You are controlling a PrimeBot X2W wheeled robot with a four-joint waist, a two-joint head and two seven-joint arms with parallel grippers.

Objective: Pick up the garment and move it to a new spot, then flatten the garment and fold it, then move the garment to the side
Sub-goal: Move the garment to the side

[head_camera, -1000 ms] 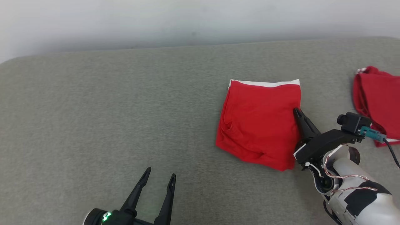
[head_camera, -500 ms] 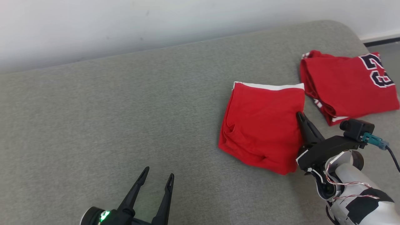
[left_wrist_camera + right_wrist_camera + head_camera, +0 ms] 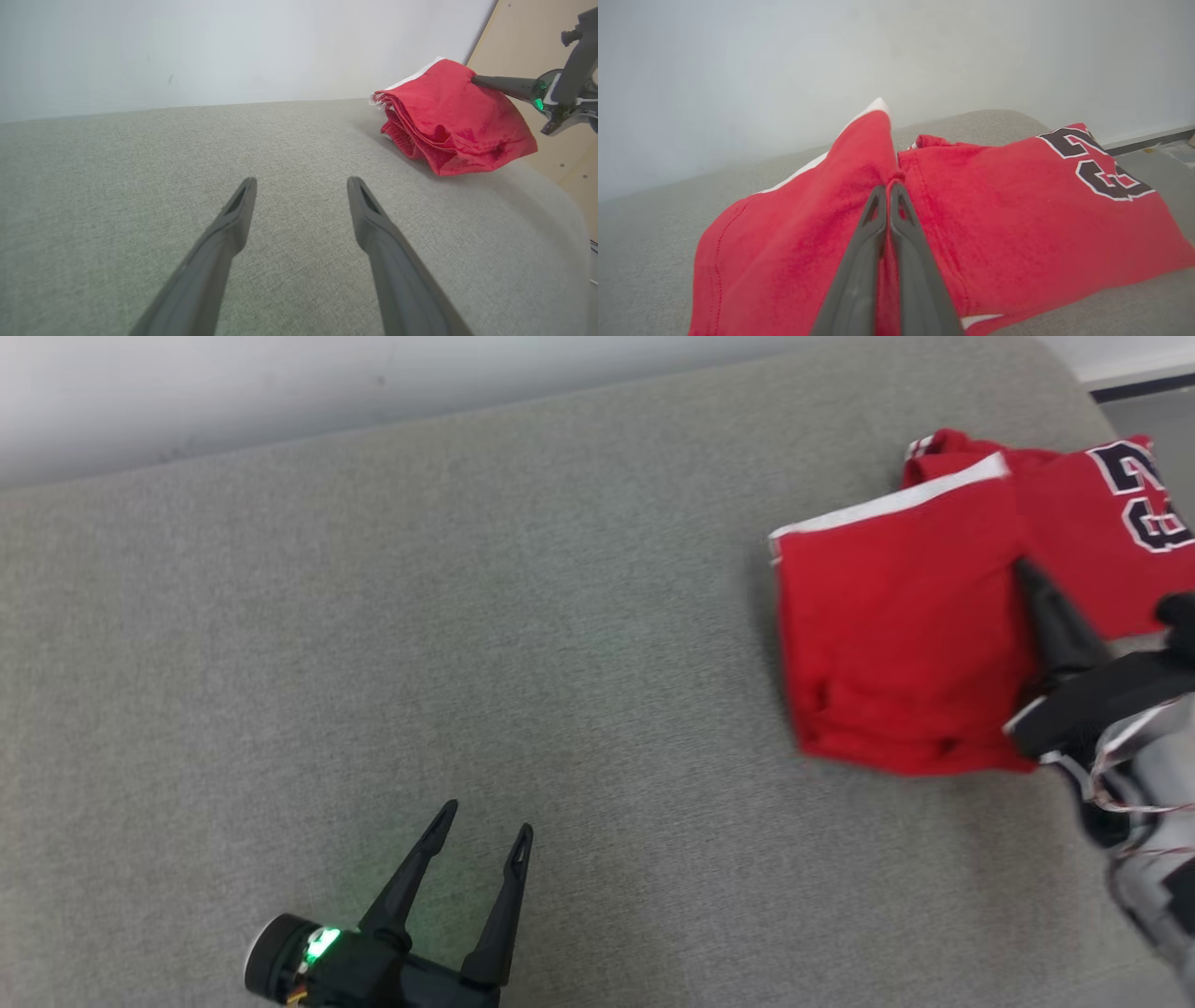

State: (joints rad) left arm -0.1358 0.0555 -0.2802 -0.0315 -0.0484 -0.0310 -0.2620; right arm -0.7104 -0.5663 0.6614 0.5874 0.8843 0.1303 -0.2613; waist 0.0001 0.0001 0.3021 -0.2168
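Right pincer (image 3: 1022,566) is pressed shut on the right edge of the folded garment (image 3: 896,635), its two fingers closed together with red cloth nipped between them, as the right wrist view shows plainly (image 3: 887,189).

A second ago the garment lay flat on the couch (image 3: 373,663) with that pincer at its edge. Half a second ago it lay the same way, close beside the jersey (image 3: 1111,513) but apart from it. Now its held edge is raised and it has gone rightward, so that edge overlaps the jersey's left part. The head camera has also swung during this second, so part of the shift in that view is the camera's; the closed gap to the jersey is the real change. From the left wrist view the garment (image 3: 458,126) hangs tilted from the pincer with a shadow under it; whether its low edge drags on the couch I cannot tell.

I judge that the fold is done and the last step, moving the garment aside, is under way. The folded layers look intact, though a one-edge grip could let them slip open.

Left pincer (image 3: 486,819) stays spread and empty, low over bare couch, well apart from the cloth.
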